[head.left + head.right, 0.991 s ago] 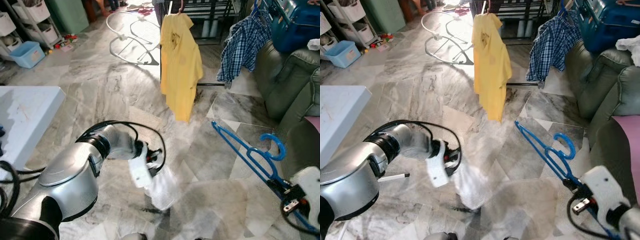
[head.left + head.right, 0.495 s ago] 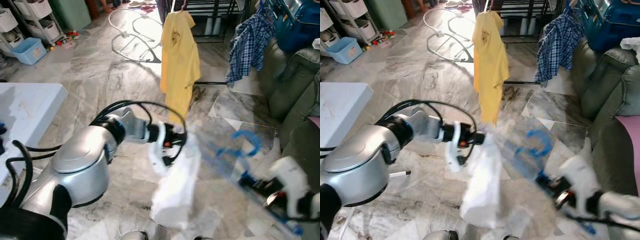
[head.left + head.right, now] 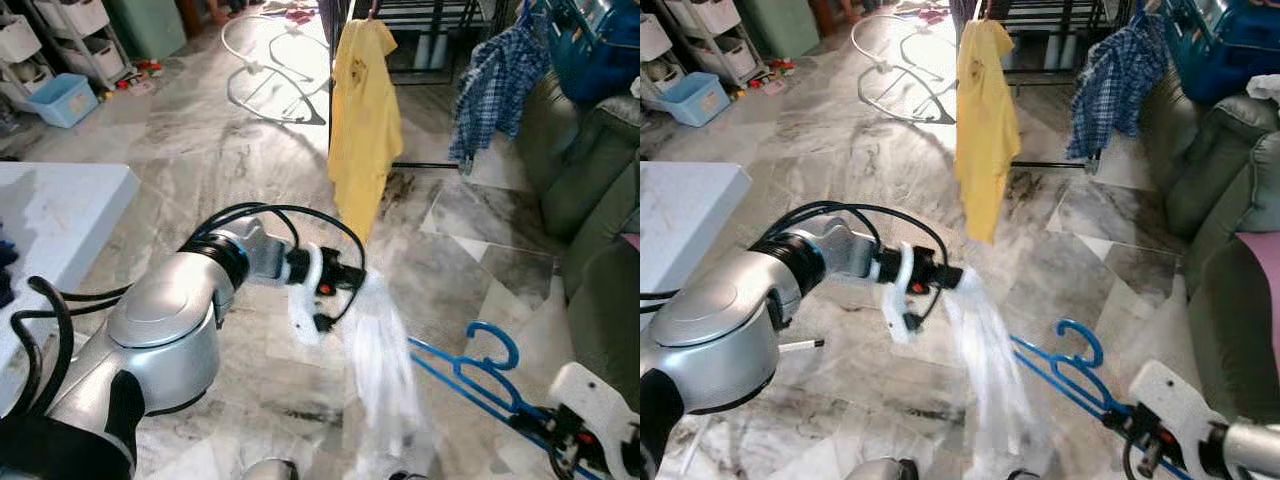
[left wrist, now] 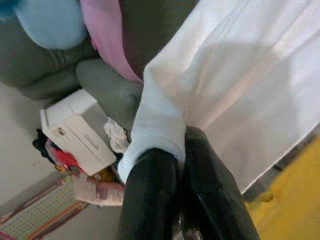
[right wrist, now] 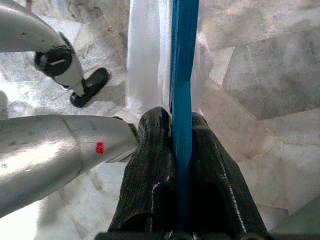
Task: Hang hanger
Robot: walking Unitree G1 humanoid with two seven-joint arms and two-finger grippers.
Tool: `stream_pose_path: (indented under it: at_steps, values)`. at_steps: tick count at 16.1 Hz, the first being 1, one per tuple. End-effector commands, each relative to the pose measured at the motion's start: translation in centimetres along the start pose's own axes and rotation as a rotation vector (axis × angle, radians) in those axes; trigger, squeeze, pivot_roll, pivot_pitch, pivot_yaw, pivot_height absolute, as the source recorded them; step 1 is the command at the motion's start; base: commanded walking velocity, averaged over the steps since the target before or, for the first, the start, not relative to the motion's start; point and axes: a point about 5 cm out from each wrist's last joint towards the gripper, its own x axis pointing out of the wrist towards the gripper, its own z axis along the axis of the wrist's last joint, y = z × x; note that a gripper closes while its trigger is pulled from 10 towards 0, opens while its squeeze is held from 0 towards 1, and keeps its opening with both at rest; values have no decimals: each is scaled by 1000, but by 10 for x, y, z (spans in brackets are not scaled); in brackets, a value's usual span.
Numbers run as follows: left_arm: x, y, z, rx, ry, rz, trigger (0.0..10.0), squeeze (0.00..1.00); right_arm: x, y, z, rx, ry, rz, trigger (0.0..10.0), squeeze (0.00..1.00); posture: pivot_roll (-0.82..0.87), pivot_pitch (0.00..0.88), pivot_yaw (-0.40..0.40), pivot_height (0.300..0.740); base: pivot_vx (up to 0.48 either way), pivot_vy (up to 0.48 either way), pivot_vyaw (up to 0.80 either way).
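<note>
The right fingers (image 5: 181, 150) pinch the blue hanger (image 3: 470, 370) low over the floor; the left fingers (image 4: 177, 165) grip a white garment (image 3: 380, 370). Next, probably threading hanger into garment.

A blue hanger (image 3: 478, 372); a white cloth (image 3: 380, 370), blurred; a yellow shirt (image 3: 364, 110); beside the shirt, a blue-and-white checked shirt (image 3: 495, 85); black claw fingers (image 5: 160, 165); grey-veined marble floor (image 3: 200, 160); a dark green sofa (image 3: 590, 190).
</note>
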Motion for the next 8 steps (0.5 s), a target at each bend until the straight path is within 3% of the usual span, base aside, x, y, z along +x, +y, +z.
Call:
stream_pose_path:
  at_steps: [1, 5, 8]
  values:
    - [-9, -5, -6, 17, 38, -39, 10000, 0, -3, 9, 5, -11, -19, 36, 10000, 0, -30, 160, 110, 740, 0, 0, 0]
    - [-8, -2, -12, 32, 80, -36, 10000, 0, 0, 38, 6, 30, -66, 97, 10000, 0, -37, 161, 117, 740, 0, 0, 0]
    - [-3, 9, -18, 49, 108, 36, 10000, 0, 15, 56, 8, 82, -114, 122, 10000, 0, -39, 158, 120, 740, 0, 0, 0]
